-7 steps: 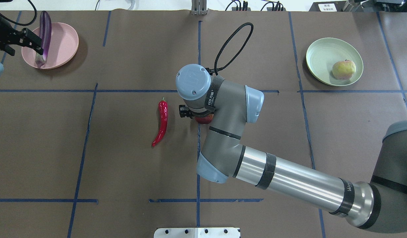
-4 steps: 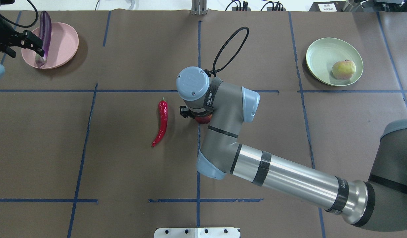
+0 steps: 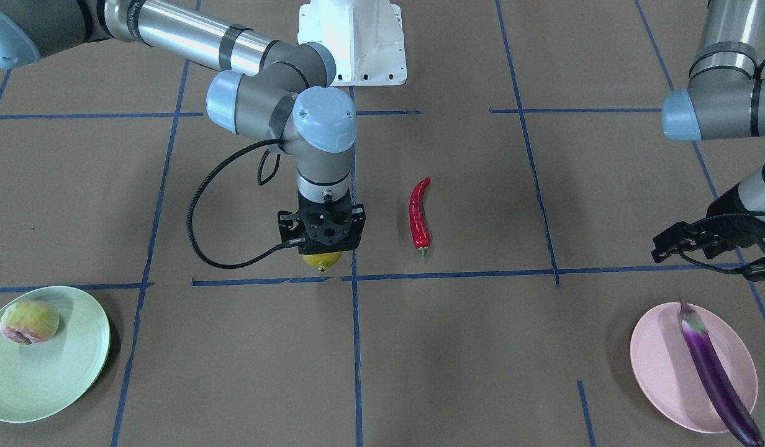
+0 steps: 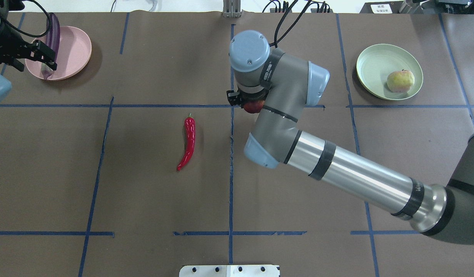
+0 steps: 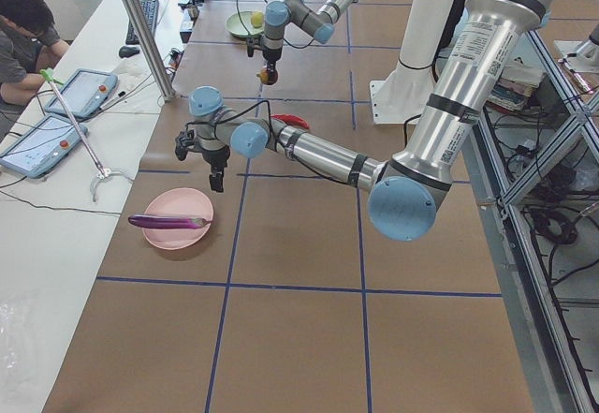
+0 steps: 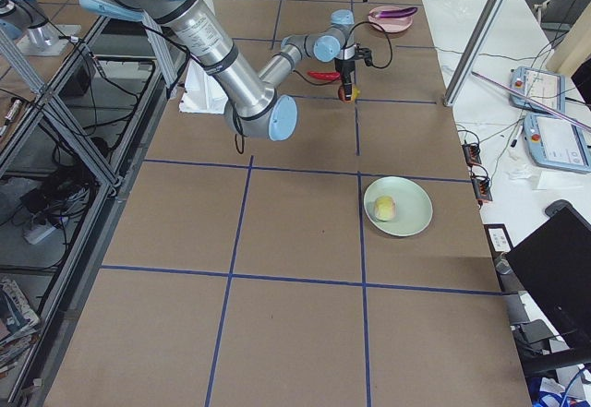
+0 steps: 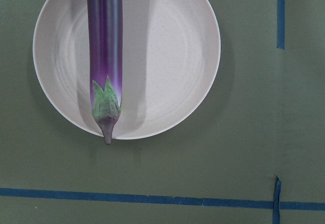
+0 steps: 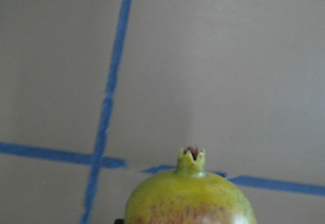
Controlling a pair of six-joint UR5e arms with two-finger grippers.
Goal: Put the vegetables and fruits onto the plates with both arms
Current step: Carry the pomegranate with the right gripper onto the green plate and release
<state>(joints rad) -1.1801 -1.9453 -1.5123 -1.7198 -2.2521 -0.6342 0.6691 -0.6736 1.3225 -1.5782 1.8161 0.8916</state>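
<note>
My right gripper (image 3: 321, 243) is shut on the red-and-yellow pomegranate (image 3: 322, 259) and holds it just above the table; its crown tip shows in the right wrist view (image 8: 191, 155). The red chili pepper (image 4: 189, 140) lies on the table to its left. The purple eggplant (image 4: 52, 34) lies across the pink plate (image 4: 75, 50), and also shows in the left wrist view (image 7: 104, 46). My left gripper (image 4: 29, 59) is open and empty, above the plate's near edge. The pale green fruit (image 4: 400, 80) sits on the mint green plate (image 4: 375, 65).
The table is covered in brown paper with blue tape lines. The white base block (image 4: 229, 270) is at the near edge. The right arm's forearm (image 4: 356, 181) stretches across the table's right half. An operator (image 5: 23, 34) sits with tablets at a side table.
My right arm has carried the pomegranate away from the chili, farther across the table and to the right. My left gripper has shifted slightly near the pink plate.
</note>
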